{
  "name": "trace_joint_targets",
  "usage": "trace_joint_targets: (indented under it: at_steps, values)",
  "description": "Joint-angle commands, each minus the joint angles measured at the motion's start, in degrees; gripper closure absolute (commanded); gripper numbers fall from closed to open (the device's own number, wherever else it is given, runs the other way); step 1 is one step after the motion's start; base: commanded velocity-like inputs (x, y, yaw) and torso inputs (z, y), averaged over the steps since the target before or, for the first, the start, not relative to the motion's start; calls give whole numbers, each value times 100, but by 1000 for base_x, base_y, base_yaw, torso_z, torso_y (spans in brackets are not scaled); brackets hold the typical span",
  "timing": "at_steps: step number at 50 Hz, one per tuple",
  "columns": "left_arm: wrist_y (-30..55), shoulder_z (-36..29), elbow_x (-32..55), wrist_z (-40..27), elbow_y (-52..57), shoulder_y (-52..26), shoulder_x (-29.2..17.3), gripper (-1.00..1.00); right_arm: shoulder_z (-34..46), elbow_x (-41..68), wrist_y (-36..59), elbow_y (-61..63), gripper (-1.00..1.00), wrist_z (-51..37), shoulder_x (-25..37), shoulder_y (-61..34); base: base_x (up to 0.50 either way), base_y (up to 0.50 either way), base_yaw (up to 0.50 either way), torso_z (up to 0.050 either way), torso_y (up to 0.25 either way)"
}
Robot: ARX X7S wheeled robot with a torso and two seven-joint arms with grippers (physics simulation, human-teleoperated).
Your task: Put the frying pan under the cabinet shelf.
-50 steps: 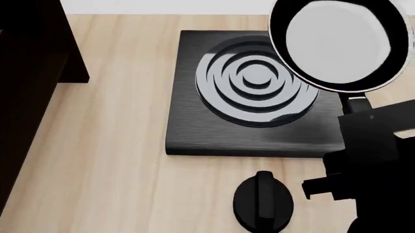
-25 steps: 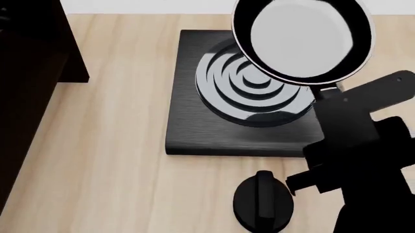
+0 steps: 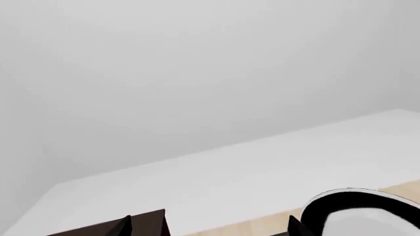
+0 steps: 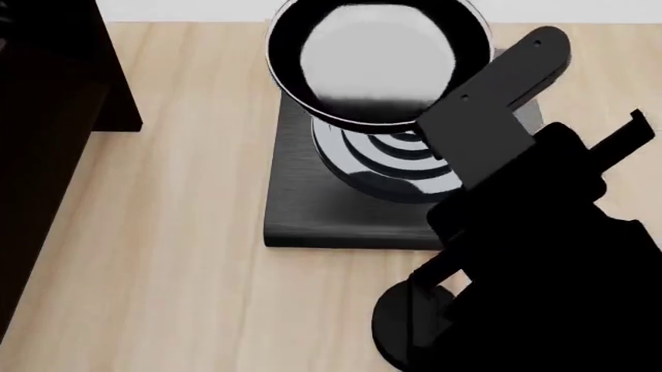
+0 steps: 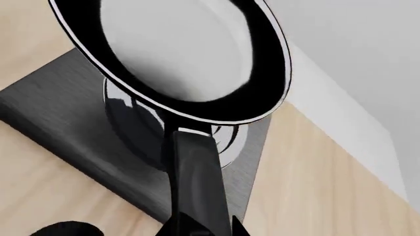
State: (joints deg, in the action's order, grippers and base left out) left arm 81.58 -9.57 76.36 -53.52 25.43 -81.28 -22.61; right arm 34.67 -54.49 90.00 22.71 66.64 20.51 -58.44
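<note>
The big dark cabinet shelf [image 4: 46,155] stands at the left of the wooden bench [image 4: 176,271]. The black burner plate [image 4: 310,209] sits in the middle, with a round knob [image 4: 398,333] near it. The frying pan [image 4: 377,62] hangs in the air over the burner, held by its handle [image 5: 194,177] in the right arm's jaws, which look closed on it. The left arm's jaws are open. I think the pan should go left, low and flat, to slide under the shelf. The wall is plain white.
</note>
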Motion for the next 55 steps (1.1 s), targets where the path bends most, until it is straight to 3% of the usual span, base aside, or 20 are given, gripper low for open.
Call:
trace_joint_targets:
  at_steps: [1,5,27,55]
  values:
    - [-122,4,-91,39,125,-25,-13,-100,504,-1841,-89,-332,100,1782,-124,-244,0,0,0,0,0]
    - [-101,29,34,-80,159,-50,-3,-100,721,-2093,-62,-301,100,2302,-124,-257,0,0,0,0,3]
    - [-265,-166,19,-31,82,-173,-51,-100,1607,-1284,-12,-411,100,2325,-345,-536,0,0,0,1,2]
    - [-358,-237,238,-145,34,-270,-124,-100,2131,-409,-1086,-1292,100,1528,-1403,-574,0,0,0,1,2]
